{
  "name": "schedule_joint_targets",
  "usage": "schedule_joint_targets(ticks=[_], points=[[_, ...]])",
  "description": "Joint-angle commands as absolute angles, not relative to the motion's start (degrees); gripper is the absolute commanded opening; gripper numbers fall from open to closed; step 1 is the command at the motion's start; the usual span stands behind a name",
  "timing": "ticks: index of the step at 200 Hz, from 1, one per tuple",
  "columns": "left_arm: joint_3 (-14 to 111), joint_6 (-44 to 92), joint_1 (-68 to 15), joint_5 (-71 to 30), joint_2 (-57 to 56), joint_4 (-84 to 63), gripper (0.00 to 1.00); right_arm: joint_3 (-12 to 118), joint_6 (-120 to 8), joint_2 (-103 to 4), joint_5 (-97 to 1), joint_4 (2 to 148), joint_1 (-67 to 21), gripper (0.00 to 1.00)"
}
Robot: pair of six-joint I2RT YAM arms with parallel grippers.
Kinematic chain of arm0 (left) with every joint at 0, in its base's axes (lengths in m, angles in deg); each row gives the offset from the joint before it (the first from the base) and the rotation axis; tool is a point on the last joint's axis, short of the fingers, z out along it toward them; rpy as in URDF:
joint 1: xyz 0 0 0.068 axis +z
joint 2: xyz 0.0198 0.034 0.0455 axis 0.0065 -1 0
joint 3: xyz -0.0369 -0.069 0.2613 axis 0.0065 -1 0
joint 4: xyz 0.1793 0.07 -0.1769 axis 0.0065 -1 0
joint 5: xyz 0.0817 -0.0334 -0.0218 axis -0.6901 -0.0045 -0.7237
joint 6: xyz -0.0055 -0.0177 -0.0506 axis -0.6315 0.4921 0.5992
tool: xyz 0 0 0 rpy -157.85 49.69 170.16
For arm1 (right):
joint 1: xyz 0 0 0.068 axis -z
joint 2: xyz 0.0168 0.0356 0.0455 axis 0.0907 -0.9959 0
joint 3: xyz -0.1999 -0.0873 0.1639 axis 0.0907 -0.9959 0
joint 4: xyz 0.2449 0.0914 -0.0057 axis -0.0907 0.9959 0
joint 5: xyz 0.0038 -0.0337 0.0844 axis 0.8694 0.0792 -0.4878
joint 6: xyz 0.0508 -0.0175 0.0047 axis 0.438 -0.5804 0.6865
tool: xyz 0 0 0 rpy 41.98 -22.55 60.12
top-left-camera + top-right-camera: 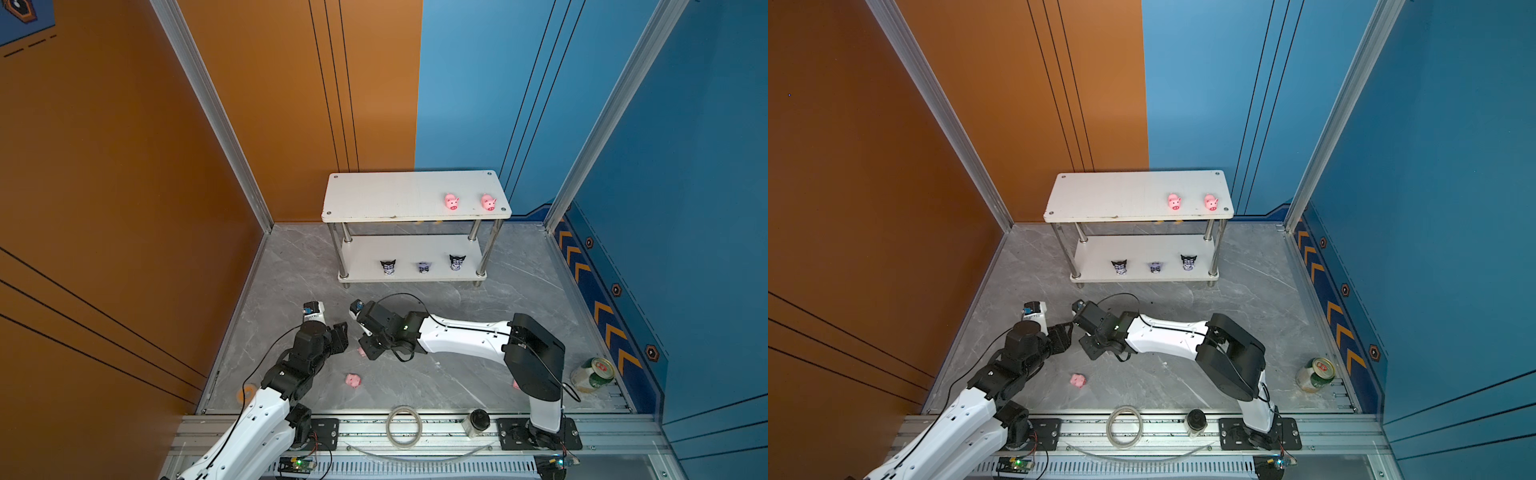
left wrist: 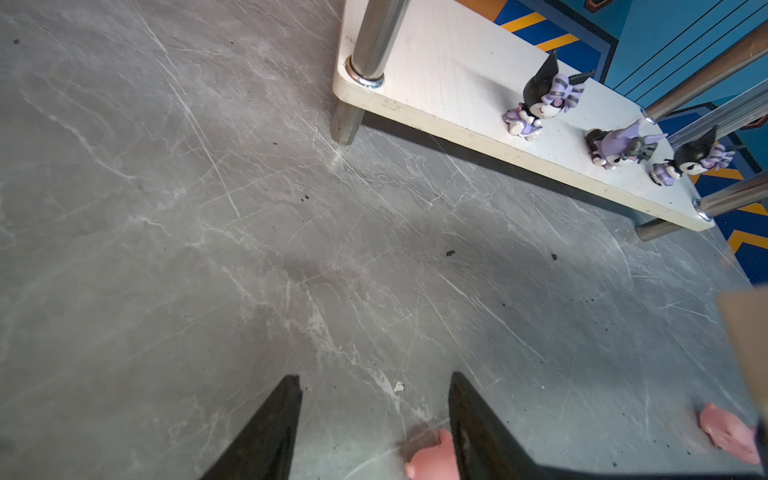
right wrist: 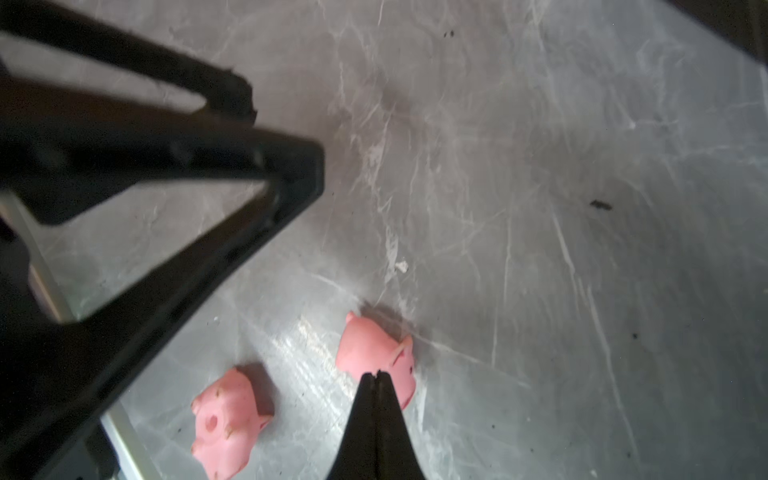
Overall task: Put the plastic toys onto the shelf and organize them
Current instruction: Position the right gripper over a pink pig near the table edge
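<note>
The white shelf [image 1: 415, 208] stands at the back. Its top board carries two pink pigs [image 1: 451, 202] [image 1: 488, 202]. Three black-and-purple figures [image 1: 388, 267] [image 2: 540, 104] stand on the lower board. On the grey floor one pig [image 1: 353, 380] [image 1: 1077, 380] lies free, and a second pig [image 1: 361, 352] [image 3: 374, 353] peeks out under my right gripper [image 1: 368, 349] [image 3: 377, 374], which is shut with its tips over that pig. Another pig [image 3: 228, 419] lies beside it. My left gripper [image 1: 340, 331] [image 2: 374, 378] is open and holds nothing. A pig [image 2: 432, 457] lies by one of its fingers.
A green drink can [image 1: 592, 374] lies at the right wall. A clear tape ring [image 1: 404, 426] and a small black-lidded jar [image 1: 478, 422] sit on the front rail. A pink bit [image 1: 515, 384] shows behind the right arm. The two grippers are close together.
</note>
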State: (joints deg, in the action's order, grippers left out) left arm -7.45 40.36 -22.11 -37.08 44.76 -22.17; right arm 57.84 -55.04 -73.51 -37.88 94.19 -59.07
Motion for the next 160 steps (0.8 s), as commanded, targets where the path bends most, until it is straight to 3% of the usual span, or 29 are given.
schedule_joint_targets(ticks=[1,131,160], points=[[-6.1,39.0,-21.5,-38.1,45.2,-23.7,0.59,58.9,-55.1,-76.8,-37.6,95.2,-59.5,0.02],[-5.6,38.6,-20.9,-36.1,39.5,-18.9,0.59,46.7,-52.8,-68.3,-36.0,96.3,-65.7,0.03],[-5.2,38.4,-20.9,-35.5,39.0,-18.8,0.59,46.6,-57.7,-65.4,-38.3,96.6,-65.9,0.13]])
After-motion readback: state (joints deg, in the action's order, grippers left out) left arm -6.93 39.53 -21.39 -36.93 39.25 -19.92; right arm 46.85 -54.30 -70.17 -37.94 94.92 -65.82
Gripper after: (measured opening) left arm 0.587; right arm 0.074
